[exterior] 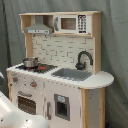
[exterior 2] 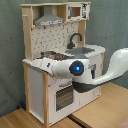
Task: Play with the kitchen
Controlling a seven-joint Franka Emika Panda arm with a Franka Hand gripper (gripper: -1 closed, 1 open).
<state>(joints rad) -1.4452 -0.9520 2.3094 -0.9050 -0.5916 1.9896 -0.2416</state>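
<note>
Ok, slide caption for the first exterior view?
Toy kitchen with pot on the stove, black faucet over grey sink.

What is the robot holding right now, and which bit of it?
It cannot be told. In the second exterior view the arm reaches across the toy kitchen, but its gripper end is hidden.

First exterior view: faces the kitchen (exterior: pixel 57 70) front-on from slightly toward its sink end, near enough that it fills the picture; my arm (exterior: pixel 12 116) only edges in at the lower left.
Second exterior view: looks at the kitchen (exterior 2: pixel 52 55) from off its stove end, my arm (exterior 2: pixel 80 70) crossing in front.
Shared: hood, faucet, sink, oven door.
</note>
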